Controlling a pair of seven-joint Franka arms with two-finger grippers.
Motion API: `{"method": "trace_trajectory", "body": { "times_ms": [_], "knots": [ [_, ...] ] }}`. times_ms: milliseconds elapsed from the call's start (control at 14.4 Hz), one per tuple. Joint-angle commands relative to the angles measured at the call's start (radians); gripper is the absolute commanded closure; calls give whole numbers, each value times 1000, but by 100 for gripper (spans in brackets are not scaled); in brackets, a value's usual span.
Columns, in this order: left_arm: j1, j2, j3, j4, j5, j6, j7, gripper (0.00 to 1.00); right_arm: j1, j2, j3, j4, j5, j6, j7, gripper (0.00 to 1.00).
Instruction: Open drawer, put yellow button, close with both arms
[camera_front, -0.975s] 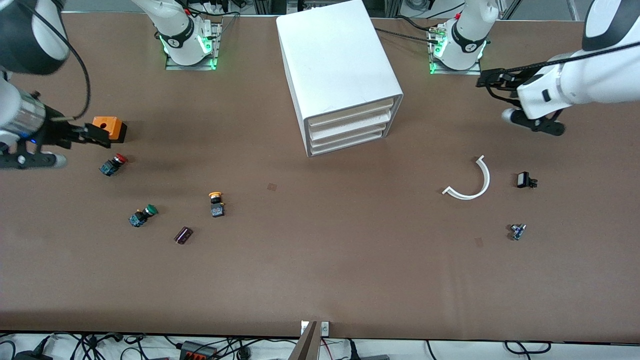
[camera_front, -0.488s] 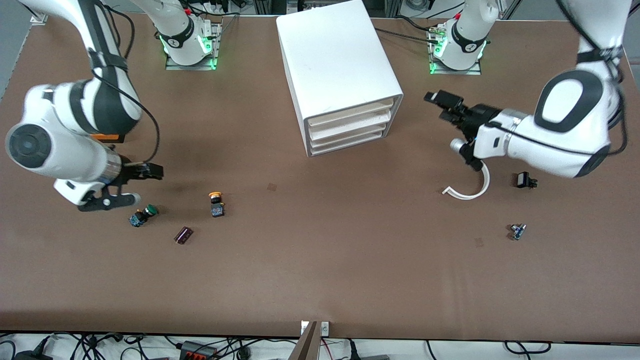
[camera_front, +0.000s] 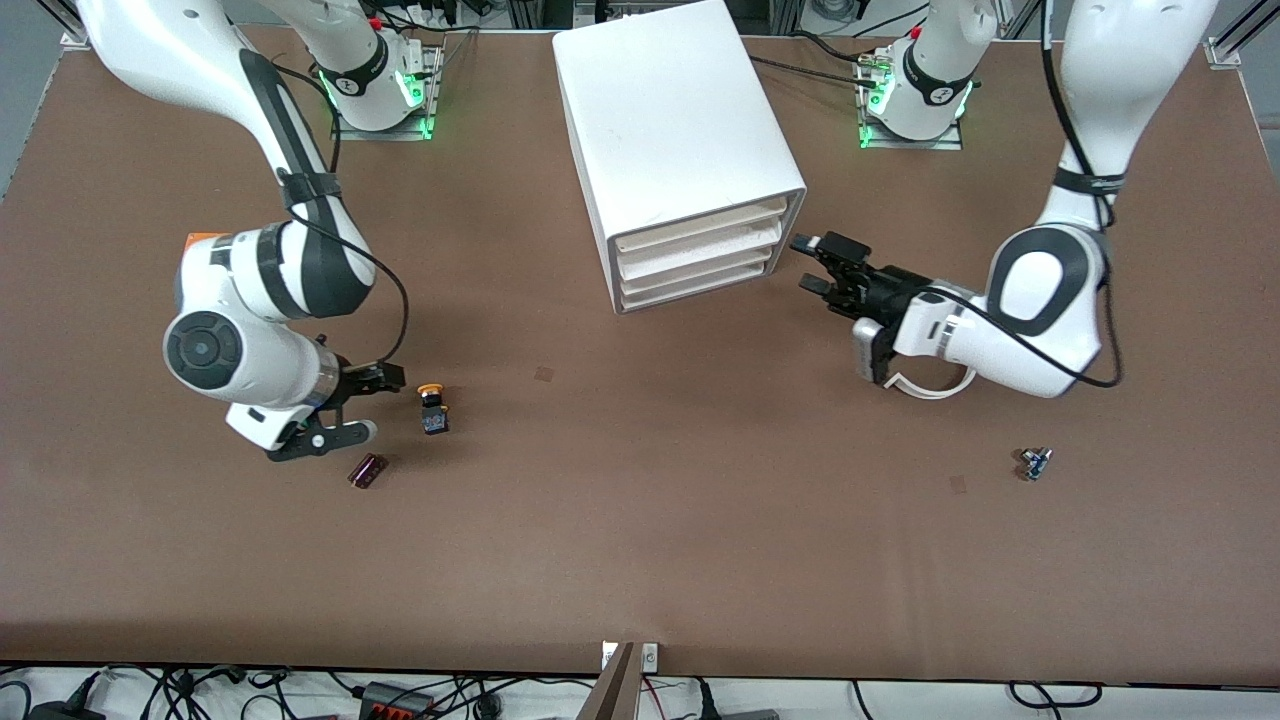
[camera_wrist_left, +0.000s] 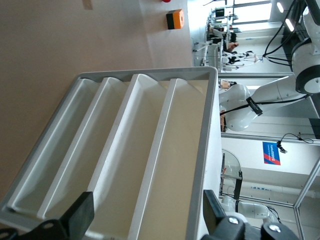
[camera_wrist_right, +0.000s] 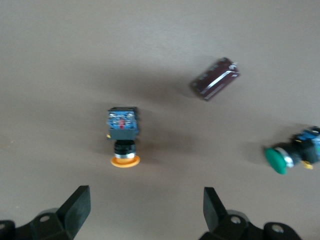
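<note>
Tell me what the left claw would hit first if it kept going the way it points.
Most likely the cabinet front: the left claw, open, aims at its stacked drawers, which fill the left wrist view. Which drawer it meets first, perhaps the top drawer, is unclear.

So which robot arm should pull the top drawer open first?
Probably the left arm. Its tool hangs open right in front of the cabinet, facing the shut top drawer. The right tool is open beside the yellow button, better placed to pick that up.

Between my spread fingertips (camera_wrist_right: 77, 202) lies the yellow button (camera_wrist_right: 123, 137), cap toward me. A dark cylinder (camera_wrist_right: 215, 79) sits upper right; a green-capped switch (camera_wrist_right: 292, 154) at the right edge.
</note>
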Motion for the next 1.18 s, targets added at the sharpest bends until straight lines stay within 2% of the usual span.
{"method": "trace_trajectory", "body": {
  "times_ms": [0,70,209,627,906,975,1115],
  "knots": [
    [-18,2,-6,-51,-34,25,80,10,14,47,-4,23,22,58,5,0],
    [-29,1,-6,-69,-34,33,86,18,16,59,-4,23,19,75,5,0],
    [-43,-5,-15,-106,-34,59,111,27,16,79,-4,24,33,81,9,0],
    [-42,-25,-62,-152,-34,108,129,29,33,142,-4,26,45,139,-12,0],
    [-43,-31,-79,-158,-34,109,131,36,47,182,-4,26,50,160,-18,0],
    [-43,-35,-79,-160,-34,108,131,43,48,186,-4,26,50,161,-18,0],
    [-43,-38,-79,-163,-34,108,134,69,56,194,-4,26,44,173,-20,0]
  ]
}}
